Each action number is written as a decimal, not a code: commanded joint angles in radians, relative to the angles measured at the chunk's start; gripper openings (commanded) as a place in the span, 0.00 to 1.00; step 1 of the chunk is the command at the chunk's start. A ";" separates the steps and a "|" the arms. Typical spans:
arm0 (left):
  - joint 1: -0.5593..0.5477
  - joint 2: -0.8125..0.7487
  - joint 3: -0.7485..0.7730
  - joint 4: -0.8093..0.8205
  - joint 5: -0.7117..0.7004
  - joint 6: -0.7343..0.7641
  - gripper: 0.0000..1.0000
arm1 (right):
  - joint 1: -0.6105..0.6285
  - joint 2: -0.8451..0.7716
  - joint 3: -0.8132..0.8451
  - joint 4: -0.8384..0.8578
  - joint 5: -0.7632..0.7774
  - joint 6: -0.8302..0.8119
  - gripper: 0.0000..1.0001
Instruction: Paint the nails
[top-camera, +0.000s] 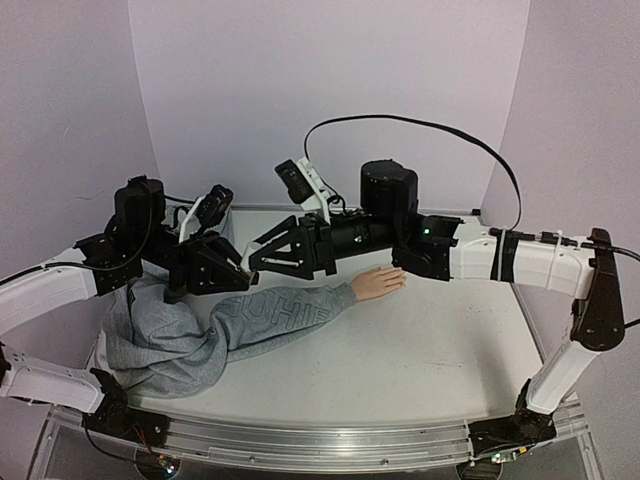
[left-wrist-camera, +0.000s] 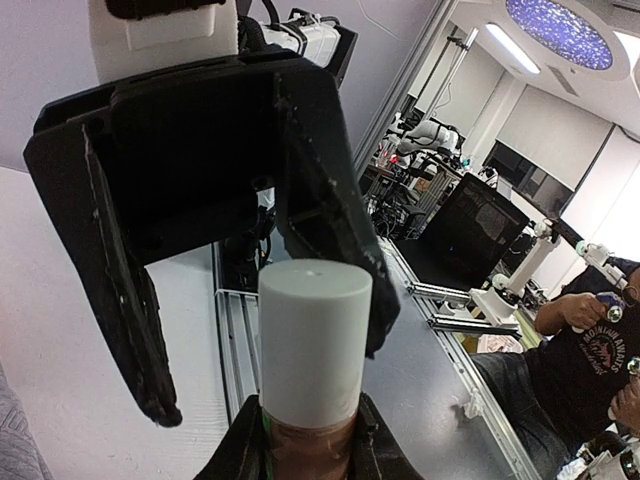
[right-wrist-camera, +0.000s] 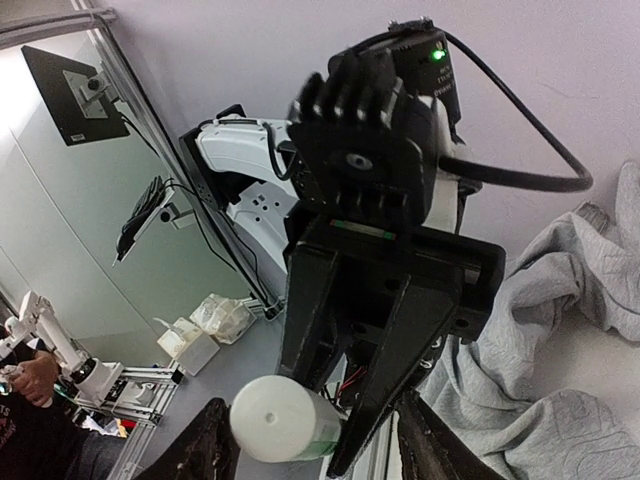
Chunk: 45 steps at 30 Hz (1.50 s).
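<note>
Left gripper (left-wrist-camera: 305, 448) clamps the white-capped bottle (left-wrist-camera: 312, 340); right gripper (right-wrist-camera: 315, 425) jaws stand apart around its cap, left of the mannequin hand (top-camera: 378, 283).

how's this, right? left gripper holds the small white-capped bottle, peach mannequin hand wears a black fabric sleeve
Wrong on colour: the top view shows the peach mannequin hand in a grey fabric sleeve. The left gripper does hold the small white-capped bottle.

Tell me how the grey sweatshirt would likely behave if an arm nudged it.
The grey sweatshirt lies crumpled in soft folds, so it would probably bunch and drag rather than slide as one piece. The mannequin hand sticks out of its sleeve cuff, so a tug on the cloth could well shift the hand too.
</note>
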 joint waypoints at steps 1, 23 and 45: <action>-0.004 0.006 0.059 0.040 0.028 -0.005 0.00 | 0.006 0.014 0.062 0.071 -0.047 0.004 0.50; -0.001 -0.082 -0.051 0.041 -0.580 0.139 0.00 | 0.030 -0.002 0.023 0.038 0.203 0.063 0.00; -0.003 -0.169 -0.186 0.035 -0.862 0.151 0.97 | 0.020 -0.058 -0.046 -0.239 1.137 0.172 0.00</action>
